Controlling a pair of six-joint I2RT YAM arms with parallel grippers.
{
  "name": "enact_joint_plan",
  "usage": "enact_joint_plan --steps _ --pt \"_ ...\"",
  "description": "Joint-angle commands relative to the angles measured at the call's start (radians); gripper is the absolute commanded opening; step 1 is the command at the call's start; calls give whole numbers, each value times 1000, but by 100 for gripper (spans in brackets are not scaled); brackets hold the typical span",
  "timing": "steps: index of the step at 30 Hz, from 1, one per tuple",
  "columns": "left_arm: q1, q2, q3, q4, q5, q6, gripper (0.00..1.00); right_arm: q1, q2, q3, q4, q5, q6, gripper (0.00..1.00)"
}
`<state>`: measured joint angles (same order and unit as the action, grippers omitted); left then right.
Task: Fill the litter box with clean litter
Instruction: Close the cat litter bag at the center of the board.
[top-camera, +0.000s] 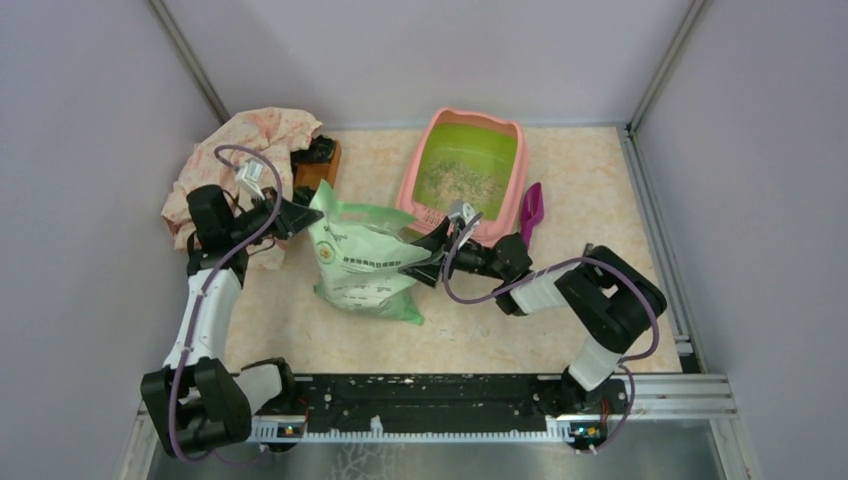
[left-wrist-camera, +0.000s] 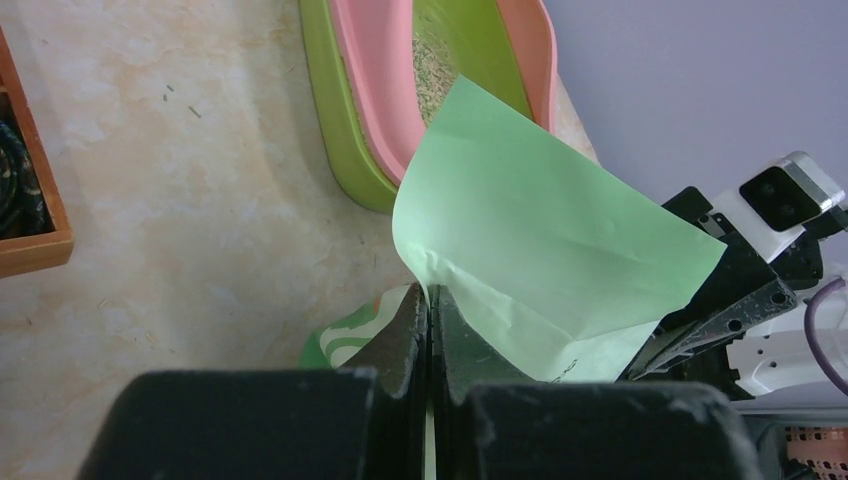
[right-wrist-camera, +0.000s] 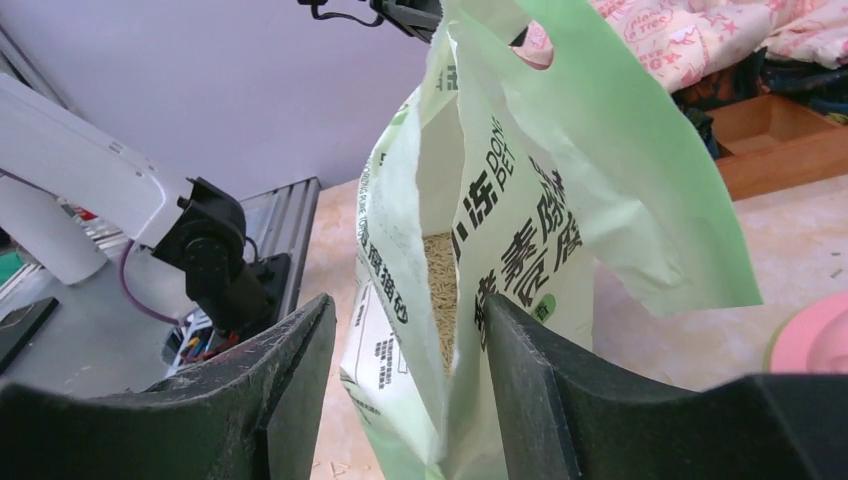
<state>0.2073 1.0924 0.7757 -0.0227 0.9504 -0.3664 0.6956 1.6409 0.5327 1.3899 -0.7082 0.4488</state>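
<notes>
Marbled tabletop (top-camera: 600, 180): left tool (left-wrist-camera: 428, 310) clamped on bag (top-camera: 362, 262) top; right tool (right-wrist-camera: 410, 390) straddles bag's open edge, jaws apart.

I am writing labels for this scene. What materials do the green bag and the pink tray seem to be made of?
The bag looks like thin matte plastic film or coated paper: it creases sharply and light shows through. The litter box appears to be smooth moulded hard plastic, with a rounded, evenly coloured pink rim.

Lab test cell – plain walls (top-camera: 90, 120), alu framing (top-camera: 660, 60).
</notes>
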Motion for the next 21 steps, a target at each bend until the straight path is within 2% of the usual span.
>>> enact_joint_plan --steps 1,21 --pt "28 -4 -6 74 -25 -9 0 31 39 53 157 -6 41 57" --pt "81 0 -25 118 11 -56 0 50 137 164 104 93 13 58"
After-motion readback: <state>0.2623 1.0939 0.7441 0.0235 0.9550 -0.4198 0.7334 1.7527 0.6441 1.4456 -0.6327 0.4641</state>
